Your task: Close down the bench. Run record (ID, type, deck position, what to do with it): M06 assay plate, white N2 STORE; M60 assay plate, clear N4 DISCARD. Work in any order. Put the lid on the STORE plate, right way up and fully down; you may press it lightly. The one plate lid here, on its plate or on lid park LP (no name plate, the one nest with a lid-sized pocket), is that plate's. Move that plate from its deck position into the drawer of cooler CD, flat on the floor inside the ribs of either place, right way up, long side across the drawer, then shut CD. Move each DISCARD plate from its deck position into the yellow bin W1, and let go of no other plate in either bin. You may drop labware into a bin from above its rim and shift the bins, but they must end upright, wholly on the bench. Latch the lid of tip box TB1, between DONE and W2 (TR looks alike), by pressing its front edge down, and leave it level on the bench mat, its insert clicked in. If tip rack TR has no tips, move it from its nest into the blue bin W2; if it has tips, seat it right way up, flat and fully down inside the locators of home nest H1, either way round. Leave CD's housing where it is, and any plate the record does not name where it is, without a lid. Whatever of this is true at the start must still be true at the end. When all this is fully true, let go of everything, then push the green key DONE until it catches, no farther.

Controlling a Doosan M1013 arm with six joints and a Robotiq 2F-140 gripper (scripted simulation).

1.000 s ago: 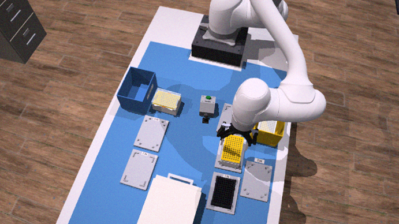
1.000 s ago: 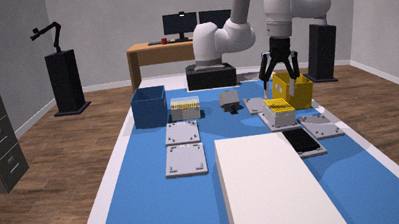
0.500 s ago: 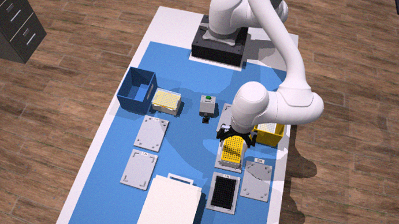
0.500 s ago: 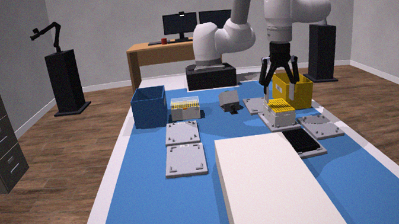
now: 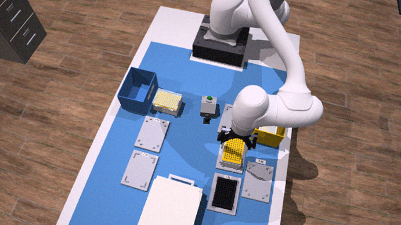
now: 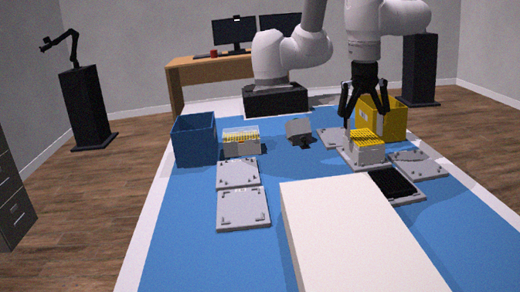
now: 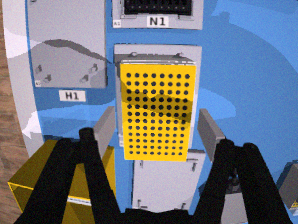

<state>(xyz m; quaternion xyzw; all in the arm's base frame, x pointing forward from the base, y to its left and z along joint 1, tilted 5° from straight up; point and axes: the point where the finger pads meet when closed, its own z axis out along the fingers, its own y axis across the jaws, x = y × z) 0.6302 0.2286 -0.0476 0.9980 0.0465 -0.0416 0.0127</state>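
Observation:
Tip rack TR (image 5: 233, 151) (image 6: 365, 146), a grey box with a yellow top full of dark holes, sits on its nest by the right side of the mat. My gripper (image 5: 234, 139) hangs straight down over the rack's rear half, open and empty. In the wrist view its finger pads stand wide on either side of the rack (image 7: 158, 111), and in the exterior view the tips (image 6: 365, 120) are just above its top. Home nest H1 (image 7: 68, 36) lies empty beside the rack. Blue bin W2 (image 5: 137, 89) stands far left.
Yellow bin W1 (image 5: 270, 135) stands close behind the gripper with a pale plate inside. A black plate sits on N1 (image 5: 225, 193). Tip box TB1 (image 5: 167, 101) and the green DONE key (image 5: 208, 104) are at mid-bench. Cooler CD (image 5: 170, 207) is in front, and two bare nests (image 5: 152, 133) lie left.

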